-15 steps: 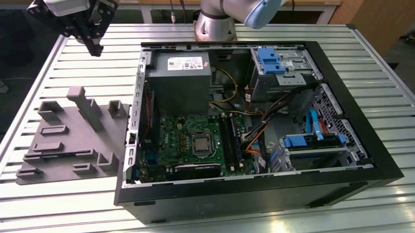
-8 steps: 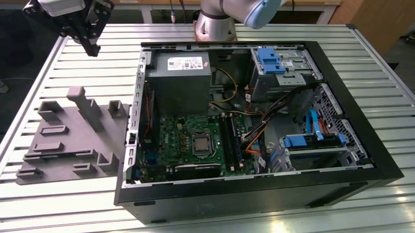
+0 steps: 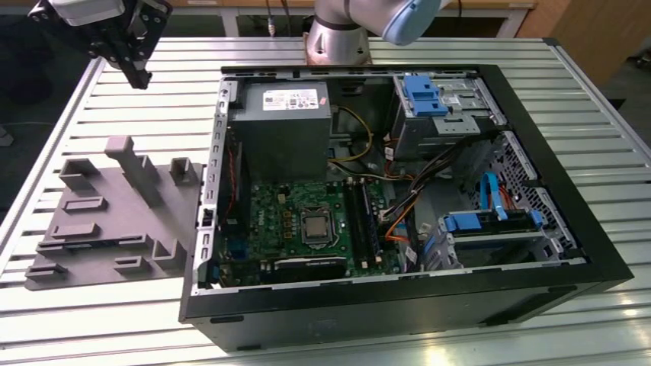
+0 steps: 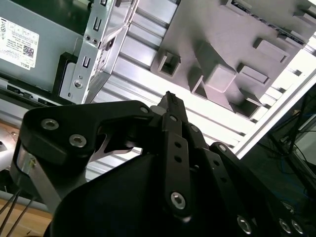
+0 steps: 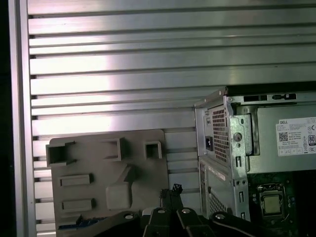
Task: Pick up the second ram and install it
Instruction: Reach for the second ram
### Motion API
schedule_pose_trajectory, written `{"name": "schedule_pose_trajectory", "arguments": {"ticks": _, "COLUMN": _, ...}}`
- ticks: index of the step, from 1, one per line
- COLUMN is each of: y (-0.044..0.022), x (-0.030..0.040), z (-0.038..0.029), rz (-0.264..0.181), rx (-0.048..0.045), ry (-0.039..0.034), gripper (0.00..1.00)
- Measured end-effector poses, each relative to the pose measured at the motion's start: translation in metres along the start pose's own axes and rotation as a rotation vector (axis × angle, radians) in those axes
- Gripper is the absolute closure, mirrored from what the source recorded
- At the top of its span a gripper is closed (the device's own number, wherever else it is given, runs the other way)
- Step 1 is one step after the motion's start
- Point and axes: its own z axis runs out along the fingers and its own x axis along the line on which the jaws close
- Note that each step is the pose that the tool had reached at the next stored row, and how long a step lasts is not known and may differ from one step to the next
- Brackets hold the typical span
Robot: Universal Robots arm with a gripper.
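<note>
The gripper (image 4: 170, 98), its fingers pressed together on nothing, hangs above the slatted surface (image 3: 173, 114), off the post end of the gray fixture (image 3: 112, 221). The second ram (image 3: 91, 245) sits in a slot toward the fixture's opposite end, well apart from the gripper, with the open computer case (image 3: 407, 313) beside the fixture.

Exterior view: set high off the arm, looking steeply down across the slatted table (image 3: 102, 320), wide enough for the whole open computer case (image 3: 407, 305) and the gray fixture (image 3: 102, 221) at the exterior view's left. First wrist view: well above, facing almost straight down past the gripper (image 5: 174, 190). Second wrist view: tight behind the gripper's linkage, slanting along it. Shared by all three — the fixture and the case corner at the power supply (image 3: 280, 126).
</note>
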Motion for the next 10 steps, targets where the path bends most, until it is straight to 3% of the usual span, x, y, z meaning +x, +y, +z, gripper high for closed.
{"name": "schedule_pose_trajectory", "arguments": {"ticks": 10, "y": -0.0007, "x": 0.0087, "z": -0.0001, "rz": 0.000, "rx": 0.0000, "ry": 0.0000, "gripper": 0.89}}
